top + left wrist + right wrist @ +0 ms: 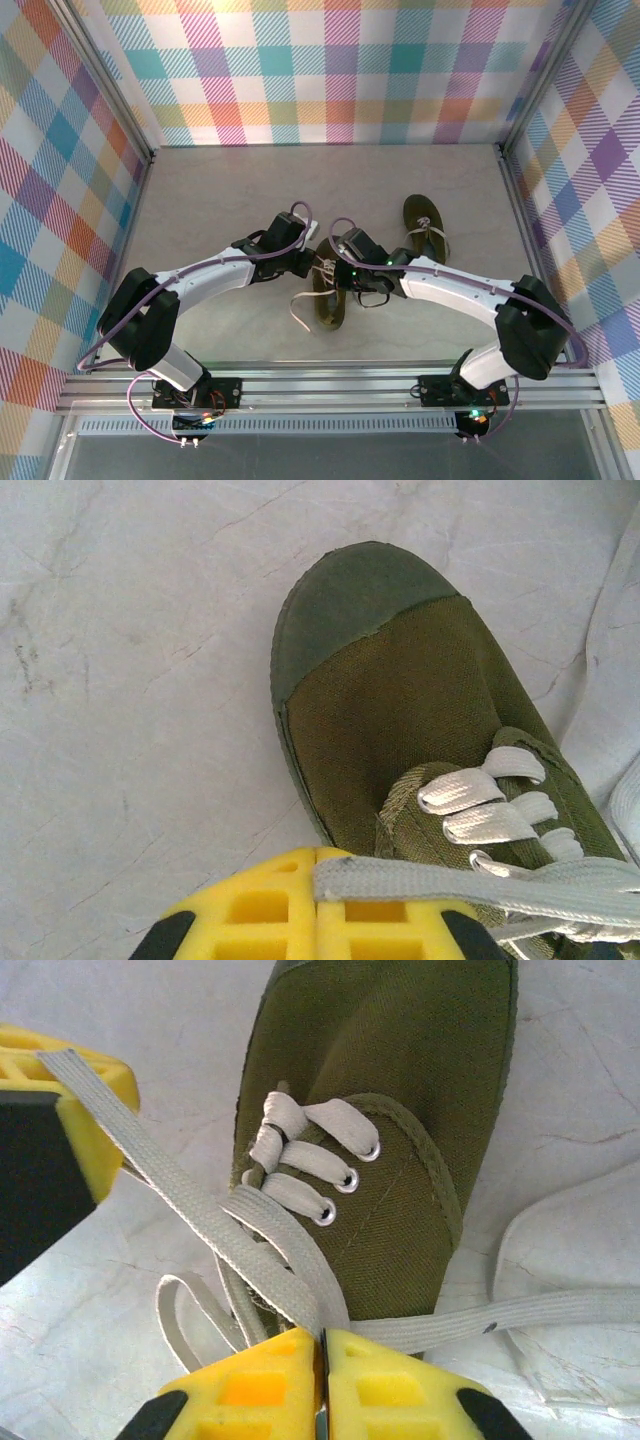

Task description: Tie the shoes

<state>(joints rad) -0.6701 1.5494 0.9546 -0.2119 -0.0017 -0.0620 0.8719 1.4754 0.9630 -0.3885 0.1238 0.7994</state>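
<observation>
1. Right pincer (322,1345), fingers pressed together on a flat pale grey lace (200,1215), hovers over the near dark olive canvas shoe (400,1060);
2. Left pincer (318,865), closed on that shoe's lace, sits just left of it;
3. Second olive shoe (425,228) lies beyond it, rightward, apart, on the beige worktop (230,190).

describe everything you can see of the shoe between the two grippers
The shoe is dark olive canvas with a darker rubbery toe cap, metal eyelets and flat pale laces threaded across, no bow tied. It stands upright on the pale table. The left gripper and right gripper each pinch a lace strand.
</observation>
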